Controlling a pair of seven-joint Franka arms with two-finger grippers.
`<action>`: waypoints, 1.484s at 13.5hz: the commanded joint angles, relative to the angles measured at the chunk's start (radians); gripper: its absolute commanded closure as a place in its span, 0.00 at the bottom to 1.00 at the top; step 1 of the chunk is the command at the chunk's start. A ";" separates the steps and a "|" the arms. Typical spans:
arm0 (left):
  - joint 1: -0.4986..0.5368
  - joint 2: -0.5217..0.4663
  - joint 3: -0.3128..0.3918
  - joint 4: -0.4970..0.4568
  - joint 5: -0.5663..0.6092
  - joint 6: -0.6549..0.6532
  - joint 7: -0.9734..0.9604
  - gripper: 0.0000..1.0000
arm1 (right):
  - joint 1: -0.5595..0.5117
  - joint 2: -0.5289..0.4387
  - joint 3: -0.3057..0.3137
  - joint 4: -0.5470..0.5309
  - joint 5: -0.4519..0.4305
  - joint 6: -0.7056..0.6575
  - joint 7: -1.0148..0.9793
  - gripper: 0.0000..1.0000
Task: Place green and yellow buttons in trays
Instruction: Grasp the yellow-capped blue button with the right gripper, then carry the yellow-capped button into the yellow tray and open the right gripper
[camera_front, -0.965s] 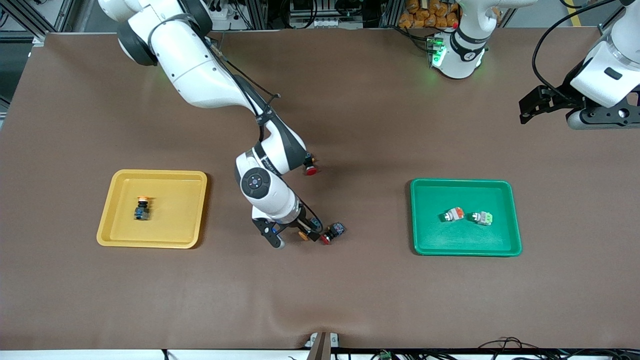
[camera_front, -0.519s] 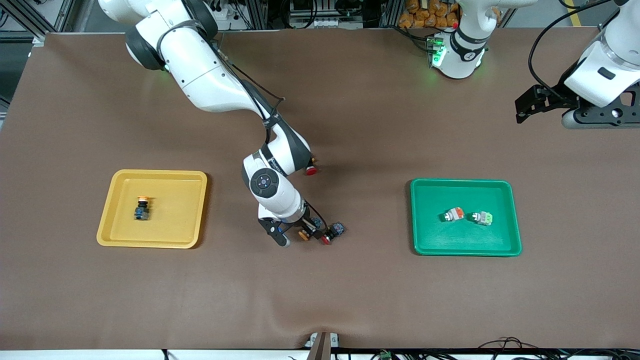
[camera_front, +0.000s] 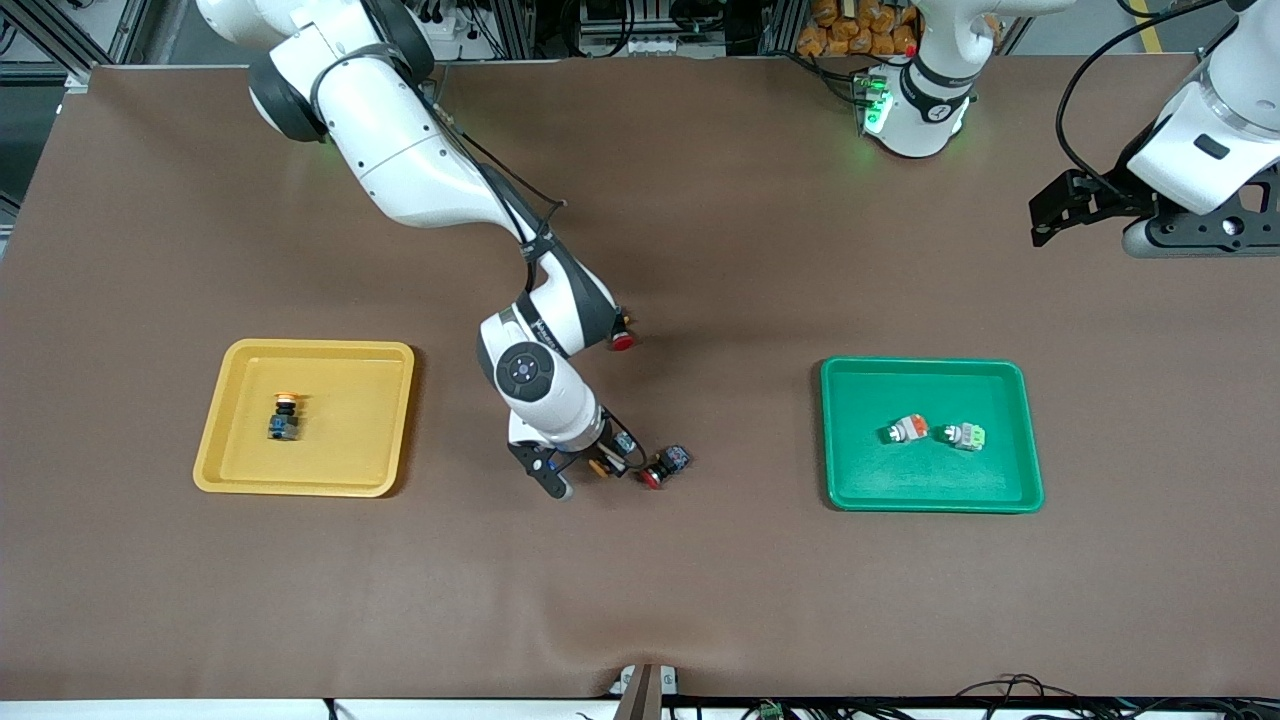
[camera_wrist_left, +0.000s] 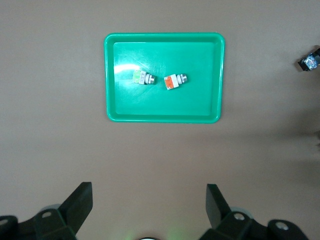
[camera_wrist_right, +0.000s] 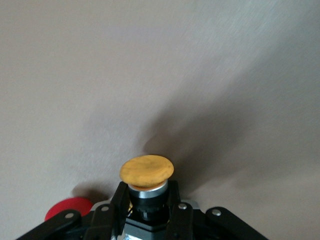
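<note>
2 trays sit on the brown desk (camera_front: 700, 600): the yellow tray (camera_front: 225, 450) toward the right arm's end holds 1 yellow-capped button (camera_front: 284, 416), and the green tray (camera_front: 1005, 480) toward the left arm's end holds 2 silvery buttons, the orange-block button (camera_front: 908, 428) just beside the green-block button (camera_front: 966, 436). Between the trays, the right pincer (camera_front: 590, 470) is low at the desk, clamped on another yellow-capped switch (camera_wrist_right: 147, 172), with a red-capped switch (camera_front: 666, 466) just beside it and a second red switch (camera_front: 621, 341) farther from the front camera. The left pincer (camera_front: 1050, 215) waits with fingers (camera_wrist_left: 77, 205) spread wide, high over the desk's end.
</note>
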 joint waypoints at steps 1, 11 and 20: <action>0.002 -0.015 0.002 -0.009 -0.013 -0.001 0.008 0.00 | -0.056 -0.036 0.021 0.058 -0.013 -0.184 -0.044 1.00; 0.005 -0.008 0.002 -0.005 -0.013 -0.007 0.010 0.00 | -0.312 -0.272 0.021 -0.076 0.047 -0.561 -0.574 1.00; 0.012 -0.015 0.002 -0.011 -0.013 -0.008 0.010 0.00 | -0.518 -0.444 0.012 -0.555 0.024 -0.274 -1.068 1.00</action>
